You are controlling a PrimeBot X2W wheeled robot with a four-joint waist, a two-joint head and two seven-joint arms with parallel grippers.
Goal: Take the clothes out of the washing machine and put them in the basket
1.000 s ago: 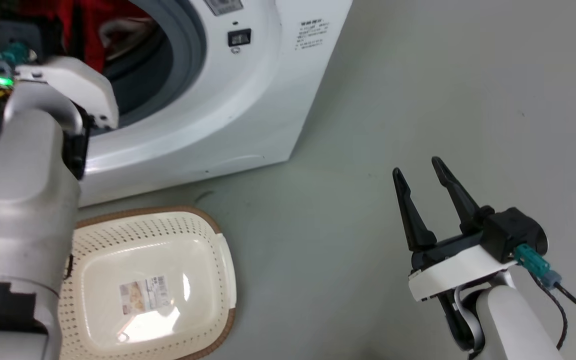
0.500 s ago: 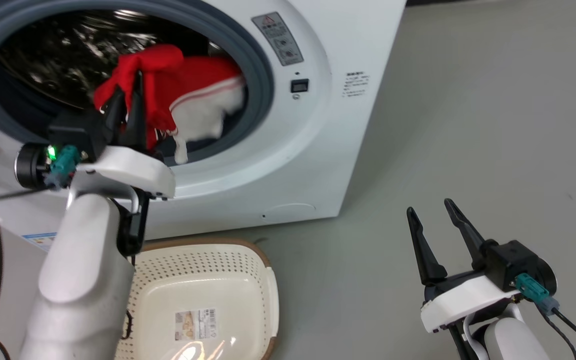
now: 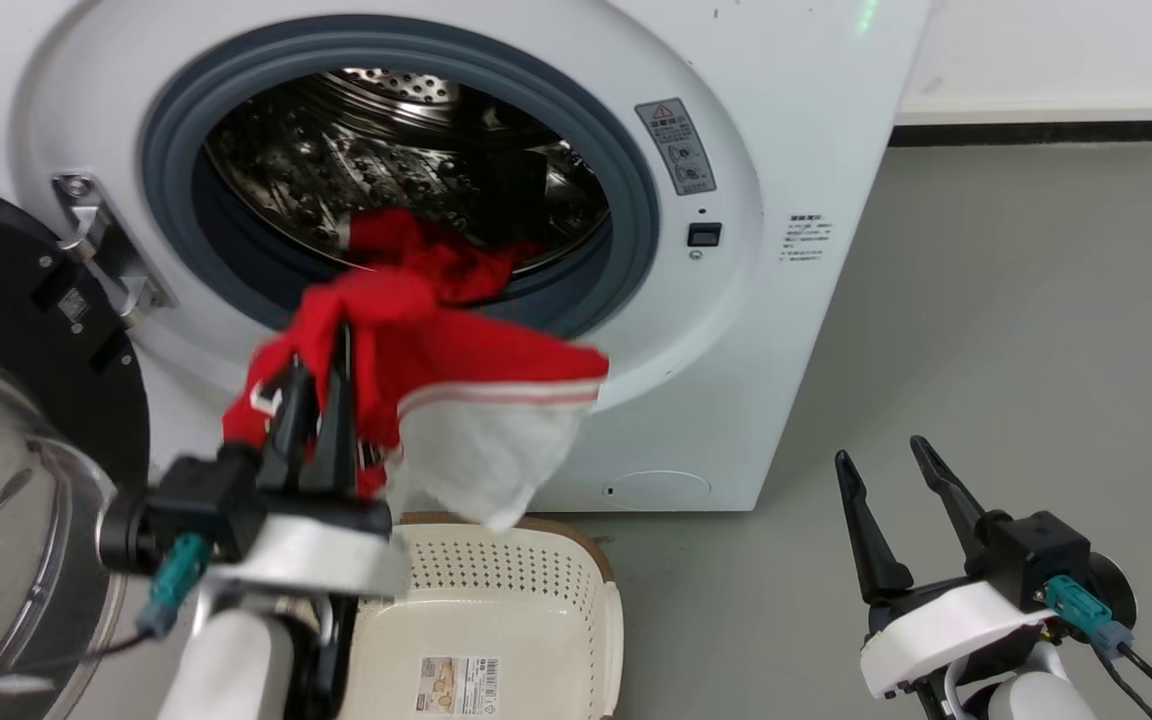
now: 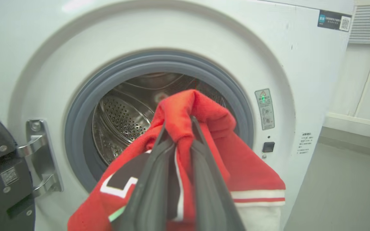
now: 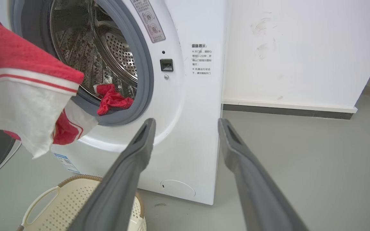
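Clamping my left tool on one of the clothes, hanging outside the washing machine above the empty basket below the tool, I judge the job barely begun: another red piece waits at the drum's lip, right tool spread idle.

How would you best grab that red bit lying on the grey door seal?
Pinch the raised crumpled fold of the red bit, coming straight in from the front through the seal. It lies bunched on its lower lip, so folds stand up for the jaws; the drum closes off other sides.
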